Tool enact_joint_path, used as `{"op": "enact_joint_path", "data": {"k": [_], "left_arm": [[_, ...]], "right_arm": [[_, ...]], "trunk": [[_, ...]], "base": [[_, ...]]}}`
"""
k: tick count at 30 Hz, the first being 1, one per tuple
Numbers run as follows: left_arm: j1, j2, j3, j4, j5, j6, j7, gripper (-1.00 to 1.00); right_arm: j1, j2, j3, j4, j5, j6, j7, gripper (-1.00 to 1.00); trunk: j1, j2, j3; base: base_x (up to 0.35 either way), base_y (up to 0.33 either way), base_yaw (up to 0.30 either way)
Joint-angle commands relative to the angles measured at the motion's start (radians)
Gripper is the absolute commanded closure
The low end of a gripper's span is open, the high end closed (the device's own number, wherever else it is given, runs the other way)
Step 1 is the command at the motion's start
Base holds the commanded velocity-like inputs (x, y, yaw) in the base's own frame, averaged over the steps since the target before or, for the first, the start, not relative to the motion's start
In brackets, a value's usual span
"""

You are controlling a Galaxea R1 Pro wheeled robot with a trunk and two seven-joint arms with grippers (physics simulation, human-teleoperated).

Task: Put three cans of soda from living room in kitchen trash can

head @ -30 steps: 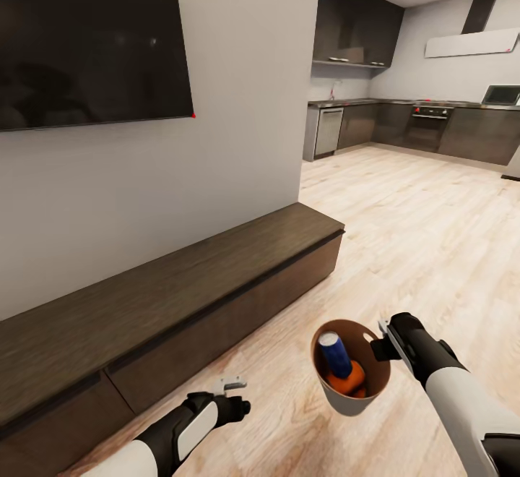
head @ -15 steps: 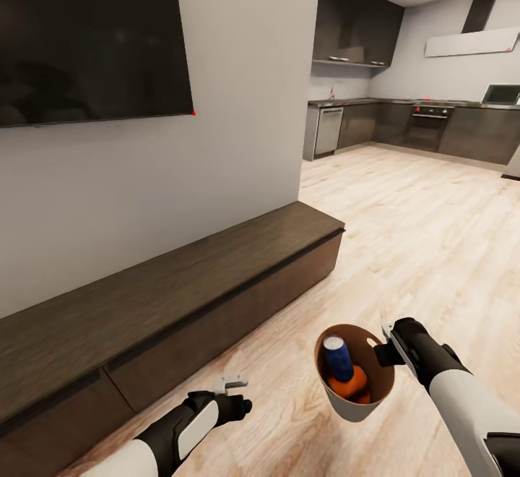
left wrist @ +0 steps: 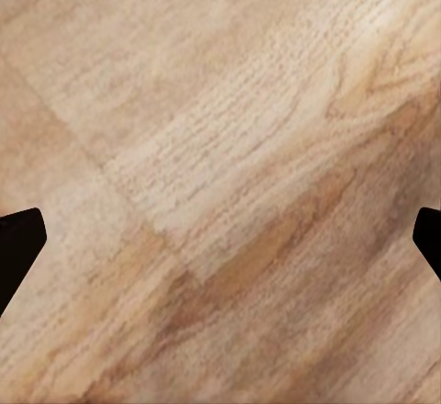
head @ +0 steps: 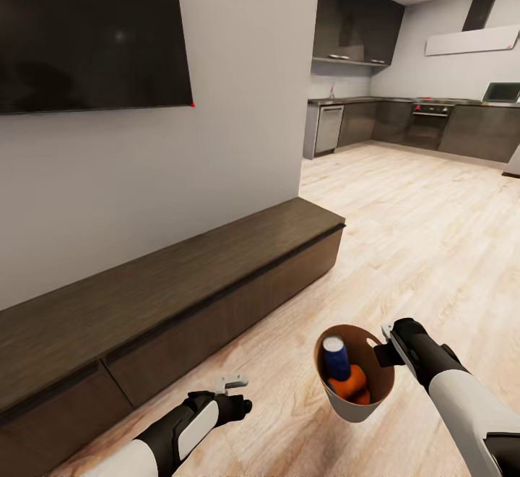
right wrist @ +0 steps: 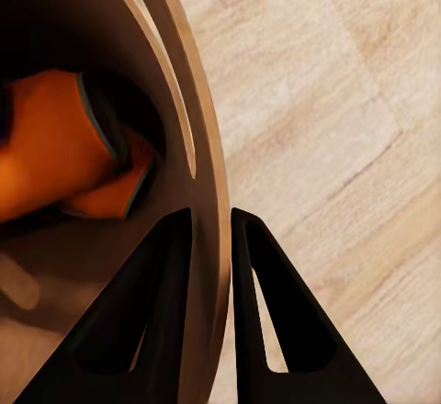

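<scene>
My right gripper (head: 383, 351) is shut on the rim of the tash can (head: 354, 409), a grey tapered bin with a tan inside, and carries it above the wood floor. Inside leans a dark blue can of soda (head: 334, 358) with a grey top, with an orange can of soda (head: 352, 384) lying under it. In the right wrist view the two fingers (right wrist: 170, 275) pinch the tash can's wall (right wrist: 197, 129), one inside and one outside, beside the handle cut-out, with orange cans (right wrist: 55, 151) below. My left gripper (head: 232, 384) hangs open over bare floor (left wrist: 220, 193), holding nothing.
The long low dark-wood cabinet (head: 180, 282) runs along the wall on my left under the black TV (head: 87, 29). Ahead on the right, open wood floor (head: 419, 224) leads to the kitchen's dark cabinets (head: 375, 123), oven (head: 431, 124) and microwave (head: 502, 92).
The whole picture has shifted slightly, so the camera moved. The tash can stays in my right gripper and has dropped a little in view. The left gripper is unchanged.
</scene>
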Motion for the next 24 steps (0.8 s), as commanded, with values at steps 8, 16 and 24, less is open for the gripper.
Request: {"op": "enact_joint_path", "data": {"k": [8, 16, 24], "left_arm": [[0.0, 0.0, -0.001, -0.001, 0.0, -0.001, 0.0, -1.0], [0.0, 0.001, -0.001, -0.028, 0.0, 0.0, -0.001, -1.0], [0.0, 0.001, -0.003, -0.043, 0.0, 0.001, 0.0, -1.0]], "right_arm": [[0.0, 0.0, 0.001, 0.0, -0.008, -0.013, 0.003, 1.0], [0.0, -0.001, 0.001, 0.0, -0.008, -0.035, 0.004, 1.0], [0.0, -0.001, 0.001, 0.0, -0.008, -0.038, 0.005, 1.0]], "trunk": [[0.019, -0.035, -0.016], [0.035, -0.063, -0.036], [0.037, -0.065, -0.055]], "base": [[0.0, 0.0, 0.0], [0.0, 0.0, 0.0], [0.0, 0.0, 0.0]]}}
